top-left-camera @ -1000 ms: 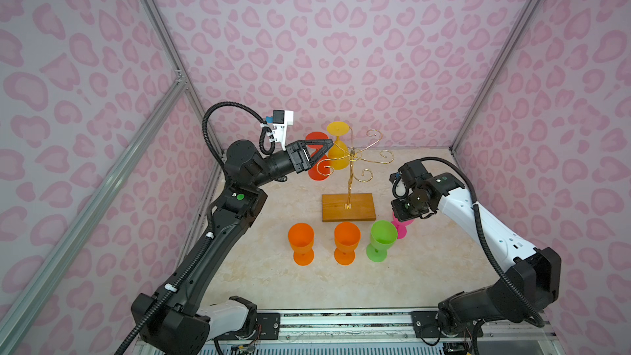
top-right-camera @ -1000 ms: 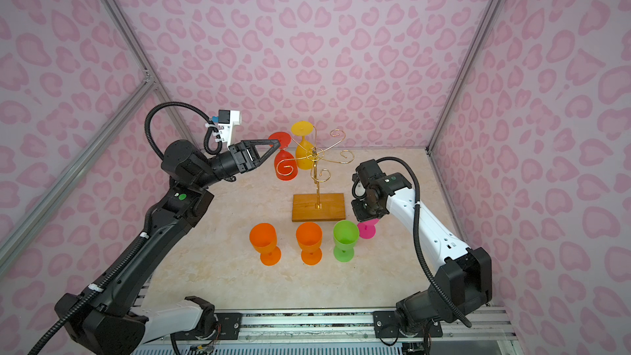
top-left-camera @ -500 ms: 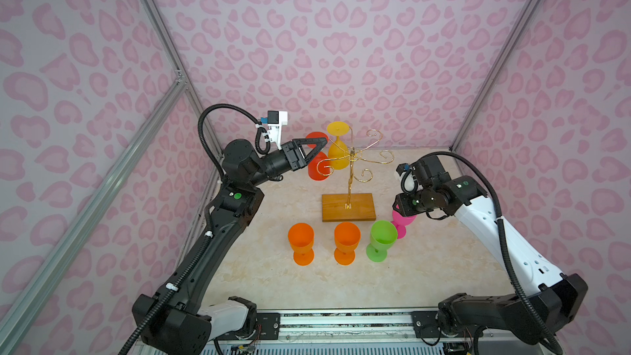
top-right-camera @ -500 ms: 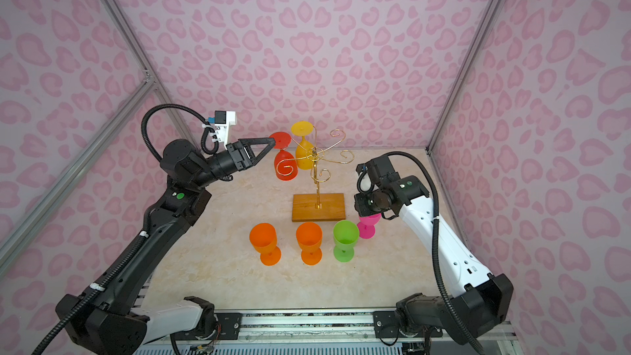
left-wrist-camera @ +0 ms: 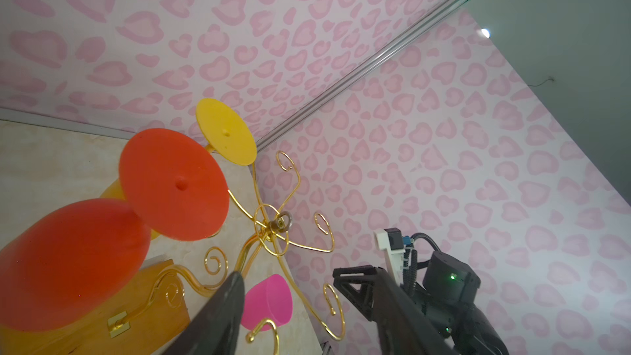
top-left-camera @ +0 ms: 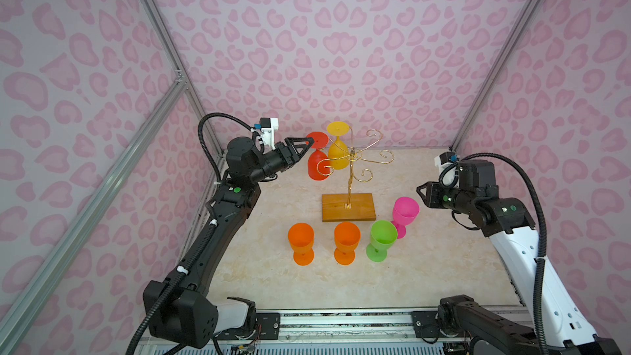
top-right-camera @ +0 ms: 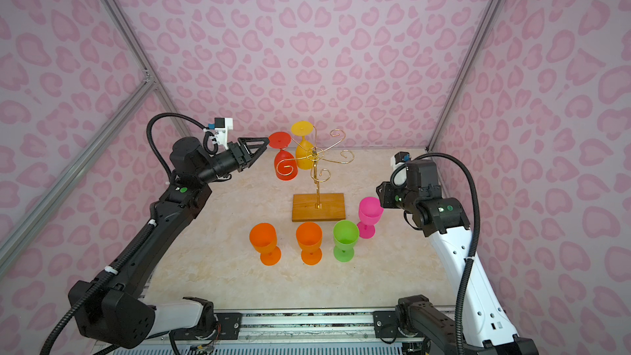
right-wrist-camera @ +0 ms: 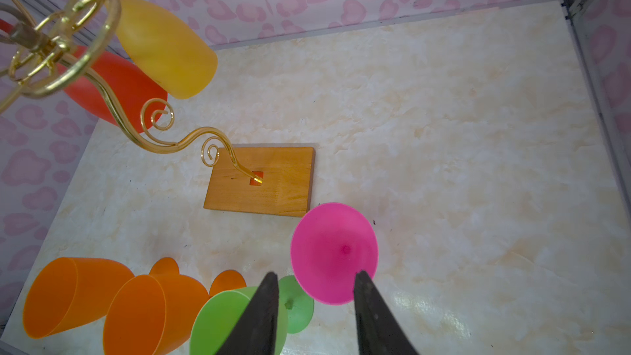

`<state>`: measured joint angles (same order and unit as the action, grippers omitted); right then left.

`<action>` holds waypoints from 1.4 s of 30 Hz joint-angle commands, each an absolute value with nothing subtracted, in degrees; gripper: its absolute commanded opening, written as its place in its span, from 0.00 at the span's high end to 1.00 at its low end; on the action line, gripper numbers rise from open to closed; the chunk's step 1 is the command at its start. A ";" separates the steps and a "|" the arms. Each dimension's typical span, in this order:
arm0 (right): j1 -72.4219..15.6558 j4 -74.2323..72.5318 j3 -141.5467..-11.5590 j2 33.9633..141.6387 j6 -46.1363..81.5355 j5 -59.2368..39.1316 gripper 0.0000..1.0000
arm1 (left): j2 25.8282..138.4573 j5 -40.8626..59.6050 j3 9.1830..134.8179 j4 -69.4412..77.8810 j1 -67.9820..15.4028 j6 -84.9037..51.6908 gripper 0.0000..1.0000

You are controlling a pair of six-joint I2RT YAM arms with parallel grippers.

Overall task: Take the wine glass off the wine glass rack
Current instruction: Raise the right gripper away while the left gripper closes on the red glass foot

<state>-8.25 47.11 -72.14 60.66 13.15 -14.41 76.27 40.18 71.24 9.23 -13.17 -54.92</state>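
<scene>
Item inspected: the red wine glass [top-left-camera: 317, 165] hangs bowl-down from a curled arm of the wine glass rack [top-left-camera: 349, 182], foot uppermost, beside a yellow wine glass [top-left-camera: 338, 157] hung the same way. The rack's wooden base sits mid-desk [top-left-camera: 426, 268].

The left gripper [top-left-camera: 308, 145] is level with the red foot and just beside it, jaws wide apart and holding nothing. Whether a tip touches the foot cannot be told.

Judgement: the step in hand is the approach to the red glass. Recommended: bring the jaws around the stem below the foot and close gently. Then draw outward along the wire arm, clear of its curl, without jolting the yellow neighbour or tipping the rack.

The right gripper [top-left-camera: 420, 195] sits near the upright pink glass [top-left-camera: 405, 211] but apart from it, jaws parted and empty.
</scene>
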 commanded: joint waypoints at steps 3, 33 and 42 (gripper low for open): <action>-5.32 37.92 -68.32 55.94 17.12 -12.03 0.62 | 80.26 37.60 73.62 5.01 -12.83 -50.74 0.38; 3.23 33.75 -62.81 53.00 18.23 -17.23 0.60 | 92.80 37.92 82.71 5.00 -12.53 -51.69 0.70; 3.60 33.05 -62.30 53.59 18.74 -17.84 0.60 | 92.38 38.10 82.79 4.75 -12.22 -51.56 0.80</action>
<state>3.49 34.30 -62.67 53.45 18.41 -17.19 92.40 37.34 81.97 4.32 -12.36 -52.12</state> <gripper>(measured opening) 0.404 0.208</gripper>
